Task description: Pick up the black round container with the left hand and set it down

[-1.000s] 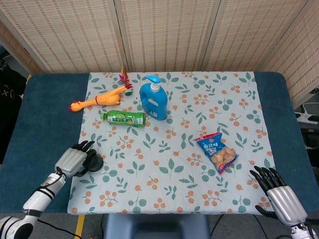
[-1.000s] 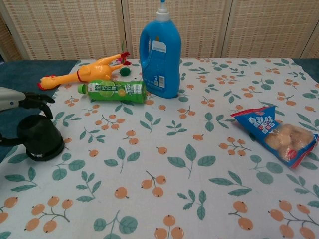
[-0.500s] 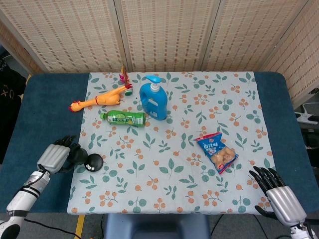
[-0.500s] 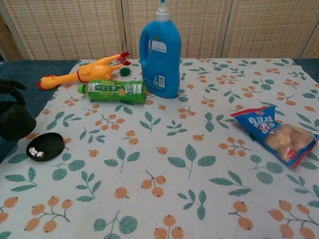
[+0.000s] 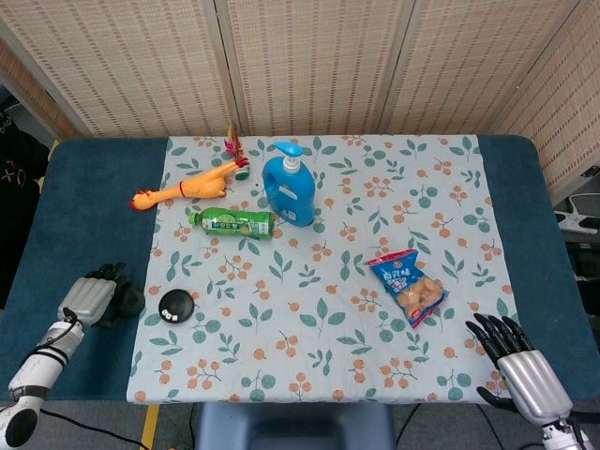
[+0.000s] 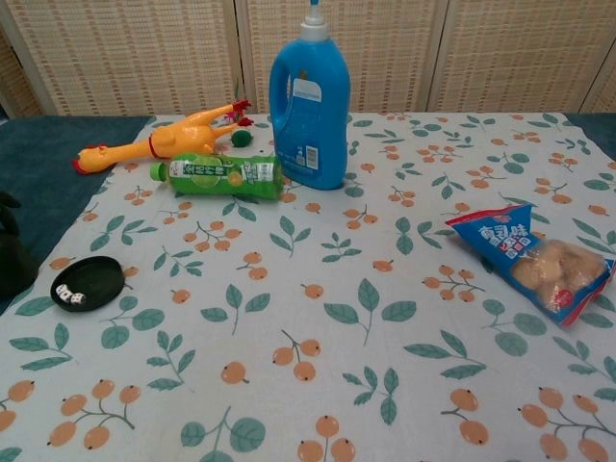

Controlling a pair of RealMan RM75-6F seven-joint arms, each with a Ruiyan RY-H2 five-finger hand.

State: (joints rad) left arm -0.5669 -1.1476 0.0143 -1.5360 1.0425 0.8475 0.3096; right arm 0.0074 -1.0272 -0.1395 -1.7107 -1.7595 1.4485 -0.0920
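My left hand (image 5: 87, 299) wraps around the black round container (image 5: 127, 301) over the blue table, just left of the floral cloth's edge. In the chest view only the container's dark side (image 6: 12, 264) shows at the far left border. Whether it rests on the table I cannot tell. Its flat black base (image 5: 174, 306) lies on the cloth to the right, apart from the hand, with small white dice (image 6: 67, 295) on it. My right hand (image 5: 521, 369) sits at the table's near right corner, fingers spread, holding nothing.
On the floral cloth (image 5: 375, 187) stand a blue pump bottle (image 5: 287, 187), a lying green bottle (image 5: 232, 222), a rubber chicken (image 5: 192, 186) and a snack bag (image 5: 408, 286). A woven screen (image 5: 309, 56) backs the table.
The left hand lifted the black container off its base, uncovering the dice, and carried it leftward off the cloth onto the blue table. The right hand has barely moved.
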